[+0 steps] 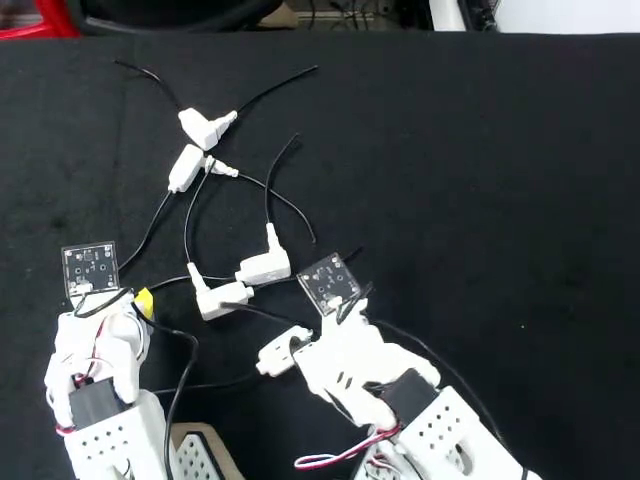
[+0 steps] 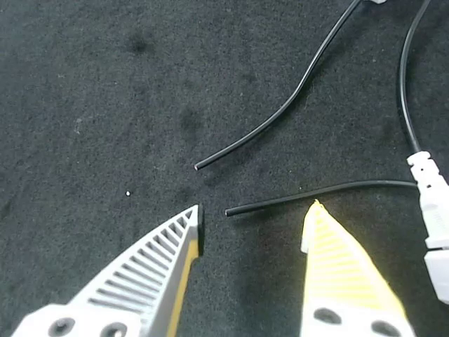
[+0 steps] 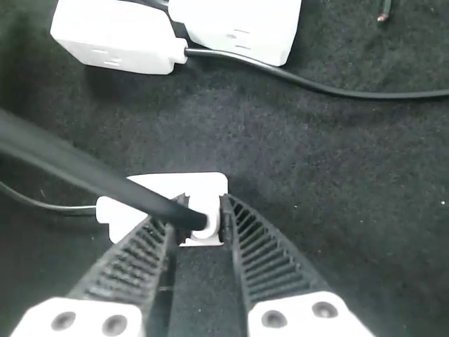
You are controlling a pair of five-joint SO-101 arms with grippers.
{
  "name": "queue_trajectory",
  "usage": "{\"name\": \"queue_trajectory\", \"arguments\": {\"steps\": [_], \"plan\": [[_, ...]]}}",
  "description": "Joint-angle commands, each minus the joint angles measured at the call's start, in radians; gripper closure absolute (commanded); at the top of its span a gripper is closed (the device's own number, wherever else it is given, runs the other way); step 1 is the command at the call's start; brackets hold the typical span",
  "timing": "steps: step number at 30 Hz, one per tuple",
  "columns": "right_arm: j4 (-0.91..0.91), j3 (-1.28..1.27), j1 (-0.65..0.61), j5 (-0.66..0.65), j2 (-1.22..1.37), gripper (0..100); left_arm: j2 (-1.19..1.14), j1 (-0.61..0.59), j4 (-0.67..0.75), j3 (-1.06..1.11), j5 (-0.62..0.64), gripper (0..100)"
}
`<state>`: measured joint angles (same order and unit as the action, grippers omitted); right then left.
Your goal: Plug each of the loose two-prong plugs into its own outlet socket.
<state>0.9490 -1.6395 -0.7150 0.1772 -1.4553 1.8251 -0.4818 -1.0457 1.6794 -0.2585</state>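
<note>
As the right gripper [image 1: 300, 350] [image 3: 203, 210] sits low at the near middle of the black table [image 1: 480, 200], its jaws are closed on a white two-prong plug [image 1: 280, 356] [image 3: 165, 203], pinched at the end where its black cable [image 3: 84, 172] leaves the body. A white outlet socket lies flat on the cloth, its cable leaving to the left, and the plug stands upright in it. Its prongs are not clear enough to make out.

Two other white outlet sockets lie side by side just far and left of the held plug. The nearer socket [image 1: 225, 297] [image 3: 112, 45] is the more left of the two, and the farther socket [image 1: 263, 266] [image 3: 235, 28] sits close beside it to the right. From the right wrist both show slotted faces ahead of the jaws, across a strip of bare cloth and one trailing cable.

The left gripper [image 1: 118, 300] [image 2: 252, 217] hangs at the near left with its jaws spread and nothing between them. Two loose cable ends [image 2: 210, 163] lie just beyond its fingertips [image 2: 319, 232].

The right arm is plainly the nearer to both sockets. The coming move likely turns on opening the right jaws and rising clear, leaving the plug where it is. A further pair of white connectors [image 1: 205, 127] rests well apart at the far left.
</note>
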Motion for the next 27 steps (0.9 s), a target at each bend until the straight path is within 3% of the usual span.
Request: {"name": "queue_trajectory", "arguments": {"steps": [1,9,17,23,27], "plan": [[-0.006,-0.012,-0.018,-0.011,0.012,98.6,0.0,-0.002,0.025,0.021,-0.011,76],[-0.014,0.067,-0.005,-0.008,0.002,96.3,0.0,-0.002,0.025,0.021,-0.011,76],[0.037,0.203,-0.011,0.072,0.002,47.9,0.0,-0.002,0.026,0.021,-0.011,76],[0.304,0.516,0.035,0.071,0.002,55.7,0.0,-0.004,0.025,0.021,-0.011,76],[0.396,0.725,0.199,0.057,0.012,69.2,0.0,-0.005,0.023,0.021,-0.011,76]]}}
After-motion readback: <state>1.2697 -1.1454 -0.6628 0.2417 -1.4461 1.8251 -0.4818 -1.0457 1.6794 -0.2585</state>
